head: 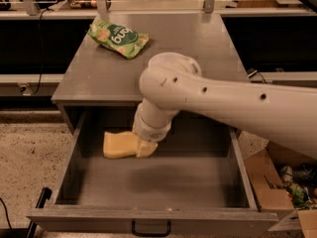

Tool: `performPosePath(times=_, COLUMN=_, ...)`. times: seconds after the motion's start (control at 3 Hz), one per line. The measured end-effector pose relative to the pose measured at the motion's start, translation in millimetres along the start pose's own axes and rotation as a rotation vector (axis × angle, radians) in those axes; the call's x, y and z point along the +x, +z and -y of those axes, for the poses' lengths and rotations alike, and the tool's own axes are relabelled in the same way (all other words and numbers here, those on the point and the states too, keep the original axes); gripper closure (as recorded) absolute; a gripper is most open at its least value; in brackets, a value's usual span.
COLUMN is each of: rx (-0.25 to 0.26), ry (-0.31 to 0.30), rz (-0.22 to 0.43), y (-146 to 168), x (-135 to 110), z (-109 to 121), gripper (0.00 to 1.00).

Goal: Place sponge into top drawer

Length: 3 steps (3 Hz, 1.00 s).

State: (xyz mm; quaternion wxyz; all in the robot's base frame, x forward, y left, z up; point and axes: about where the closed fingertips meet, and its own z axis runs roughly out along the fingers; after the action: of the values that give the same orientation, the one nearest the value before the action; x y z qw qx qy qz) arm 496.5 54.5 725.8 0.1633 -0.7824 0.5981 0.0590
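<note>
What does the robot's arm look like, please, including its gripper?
The arm is a thick, smooth off-white tube with small dark dots along it and a ringed round wrist. The gripper, closed on the sponge inside the drawer, is pale cream. No cables show.
</note>
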Motion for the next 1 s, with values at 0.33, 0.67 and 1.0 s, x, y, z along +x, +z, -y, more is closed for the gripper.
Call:
performPosePath(times=0.33, rx=-0.034, ry=0.115, rz=-0.019, y=45, x=44, z=-38, gripper=1.0)
performPosePath(times=0.67, rx=-0.077, ry=0.175, rz=-0.016, y=71, x=66, z=-60, gripper=0.84)
performPosePath(times=1.0, rx=-0.081, ry=0.175, rz=-0.016, y=73, x=66, z=-62, gripper=0.6)
